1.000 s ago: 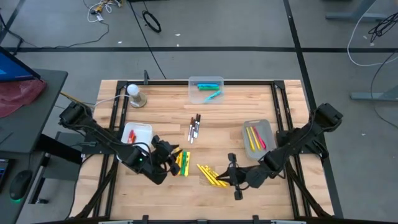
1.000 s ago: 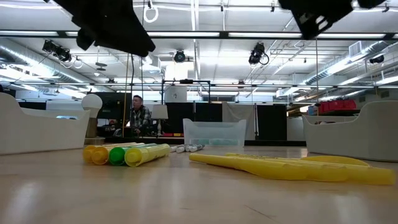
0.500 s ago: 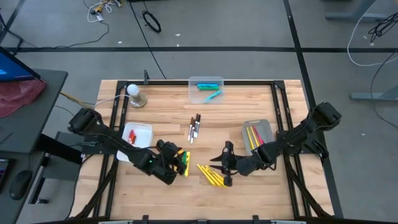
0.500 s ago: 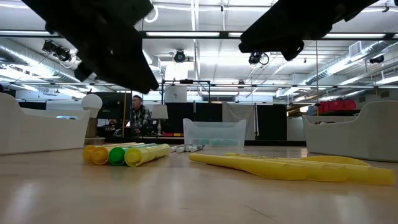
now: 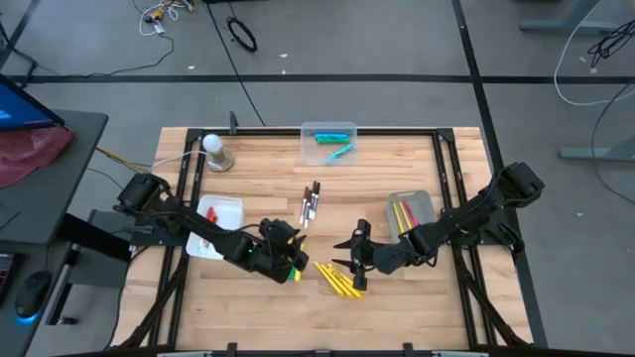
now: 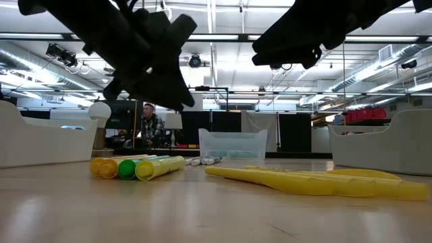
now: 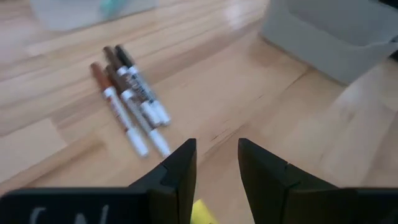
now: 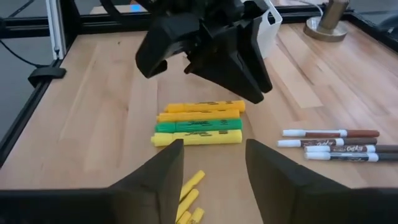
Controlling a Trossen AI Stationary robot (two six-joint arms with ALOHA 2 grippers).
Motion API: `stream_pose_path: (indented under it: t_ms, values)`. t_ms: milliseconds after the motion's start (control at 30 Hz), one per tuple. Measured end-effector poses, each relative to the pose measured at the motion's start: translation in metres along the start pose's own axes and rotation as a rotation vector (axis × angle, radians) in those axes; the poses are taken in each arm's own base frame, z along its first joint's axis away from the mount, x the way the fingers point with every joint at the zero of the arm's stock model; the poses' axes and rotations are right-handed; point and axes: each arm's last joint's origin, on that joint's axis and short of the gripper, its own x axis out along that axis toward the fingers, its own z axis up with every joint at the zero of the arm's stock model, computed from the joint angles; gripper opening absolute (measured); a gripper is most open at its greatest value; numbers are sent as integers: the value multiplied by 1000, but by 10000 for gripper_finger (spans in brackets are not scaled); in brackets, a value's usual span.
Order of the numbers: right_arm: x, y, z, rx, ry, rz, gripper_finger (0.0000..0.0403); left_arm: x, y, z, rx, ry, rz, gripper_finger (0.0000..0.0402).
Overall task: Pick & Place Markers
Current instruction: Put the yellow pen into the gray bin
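Observation:
Chunky yellow and green markers (image 8: 199,127) lie side by side on the wood, partly under my left gripper (image 5: 286,248), which hangs open just above them with nothing between its fingers (image 7: 217,180). Slim yellow markers (image 5: 340,281) lie to their right. My right gripper (image 5: 354,260) hangs open over them, its fingers (image 8: 214,180) empty, facing the left gripper. Thin white markers (image 5: 311,203) lie farther back at mid-table.
A white tray (image 5: 226,204) stands at the left. A clear bin (image 5: 310,131) with teal markers is at the far edge. A grey bin (image 5: 425,198) with yellow and red markers is at the right. A lamp base (image 5: 218,157) is at the far left.
My left gripper has gone toward the table's right edge and down, over the chunky markers. My right gripper has swung toward the table's far edge, over the slim yellow markers. No marker has moved.

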Motion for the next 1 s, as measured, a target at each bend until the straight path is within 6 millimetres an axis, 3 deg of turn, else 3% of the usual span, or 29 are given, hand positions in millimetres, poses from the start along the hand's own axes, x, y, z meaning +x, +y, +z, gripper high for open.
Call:
stream_pose_path:
  t_ms: [400, 633, 1000]
  values:
    - [-2, 3, -6, -31, 51, 7, 176, 4, -9, 12, 51, -83, -58, 197]
    - [-6, 9, -11, -42, 92, 80, 178, 4, -13, 17, 84, -125, -73, 206]
    - [3, 35, -52, -68, 248, 130, 239, 4, -18, 23, 127, -155, -117, 205]
